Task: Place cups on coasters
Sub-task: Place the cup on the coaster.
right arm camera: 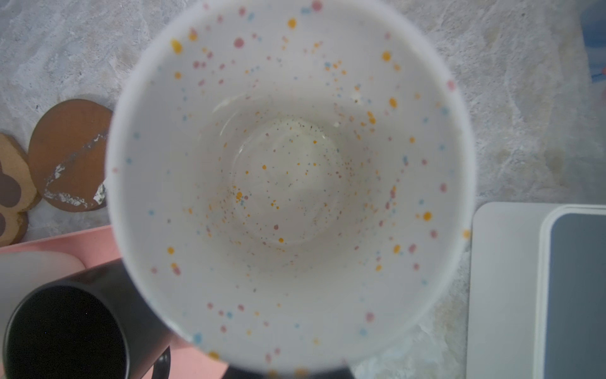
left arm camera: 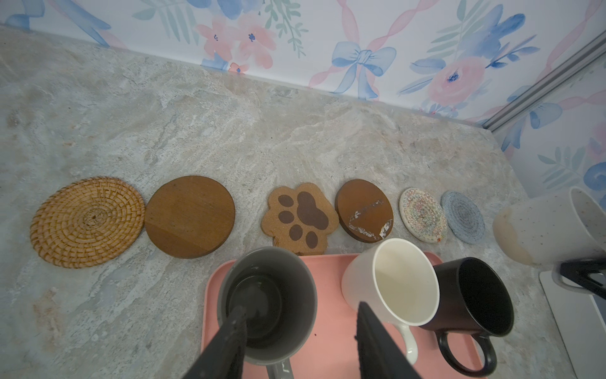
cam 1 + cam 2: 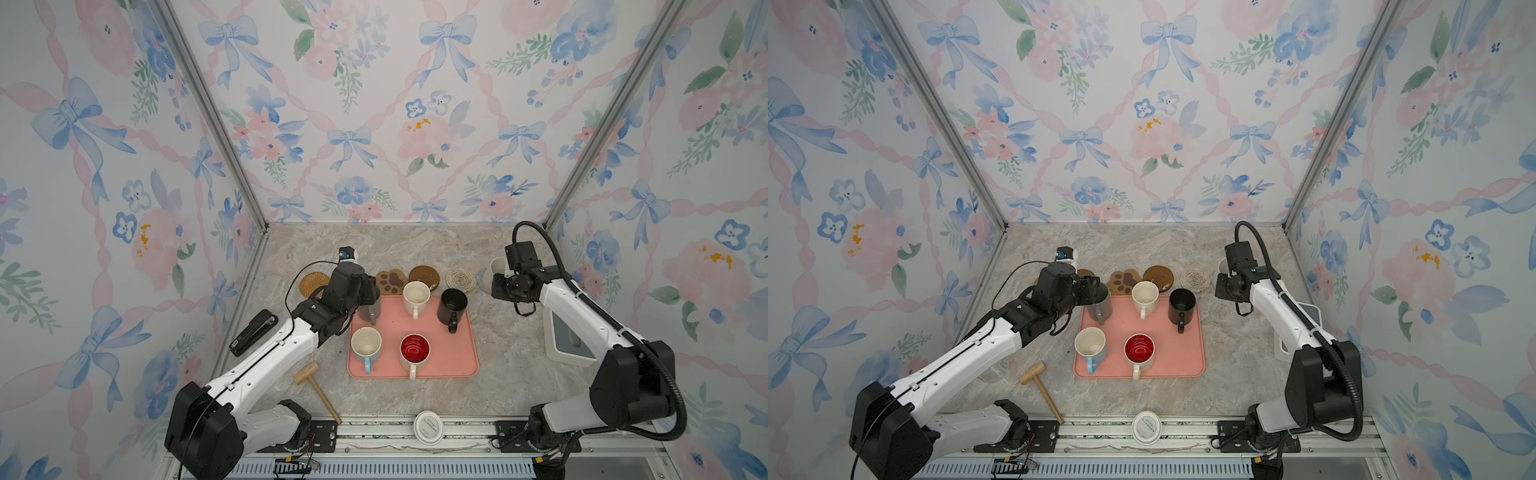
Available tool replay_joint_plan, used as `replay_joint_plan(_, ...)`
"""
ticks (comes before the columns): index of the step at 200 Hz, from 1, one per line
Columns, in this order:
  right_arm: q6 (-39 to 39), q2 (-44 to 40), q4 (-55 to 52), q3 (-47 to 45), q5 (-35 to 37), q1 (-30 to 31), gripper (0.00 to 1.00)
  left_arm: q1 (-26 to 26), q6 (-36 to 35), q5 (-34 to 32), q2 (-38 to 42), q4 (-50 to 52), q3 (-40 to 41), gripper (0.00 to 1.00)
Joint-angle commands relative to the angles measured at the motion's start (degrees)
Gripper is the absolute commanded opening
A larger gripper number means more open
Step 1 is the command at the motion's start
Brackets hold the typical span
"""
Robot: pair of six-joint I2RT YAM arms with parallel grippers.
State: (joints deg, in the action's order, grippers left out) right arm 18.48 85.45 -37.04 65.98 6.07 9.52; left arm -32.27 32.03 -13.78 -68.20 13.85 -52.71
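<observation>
While the left gripper point(image 2: 300, 308) hangs with its jaws apart, both fingers in the air above it, grey mug point(image 2: 267, 305): upper-left corner of the pink tray point(image 3: 453, 357) in both top views. It's neither straddled nor pinched. If the jaws later close on it off-square, I'd guess it skids or tips.
Cream-white mug point(image 3: 416, 296): just beside the grey mug, so a sideways lift could clip it. The black mug point(image 3: 453, 305) is right next door.
Right gripper point(image 2: 577, 275): clamped on the speckled mug point(image 1: 288, 180), which looks tilted. The actual contact is mostly hidden.
Grey-blue coaster point(image 2: 462, 216): right end of the row in the top views, near that mug. A tilted set-down could land half off it or shove it into the cream woven coaster point(image 2: 423, 215).
Coaster row: the rattan coaster point(image 2: 87, 221), wooden round point(image 2: 190, 216), paw coaster point(image 2: 300, 218) and second wooden round point(image 2: 364, 210) are all bare. They're packed close along the tray's upper edge, so there's not much slop between them.
Open room: lots of bare marble above the row. The white scale point(image 3: 569, 345) at right narrows things for the right arm.
Light blue mug point(image 3: 365, 345), red-inside mug point(image 3: 414, 351): the tray's lower row, well apart from both grippers.
</observation>
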Motion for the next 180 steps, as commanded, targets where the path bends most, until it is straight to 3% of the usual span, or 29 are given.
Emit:
replay_joint_plan(1,-2.73,2.14,6.32,4.14,-1.03,-2.27,0.0,-0.25,-0.96,-1.24,0.0,0.2,-0.73,0.5)
replay_joint_plan(110,-5.19,15.79,8.84,11.62,-1.03,-4.29,0.0,-0.29,-0.33,-2.25,1.94,0.06,-0.3,0.51)
replay_joint_plan(180,-6.19,16.69,8.93,11.11,2.55,-3.94,0.0,-0.25,-0.13,-1.97,2.3,0.05,-0.12,0.51)
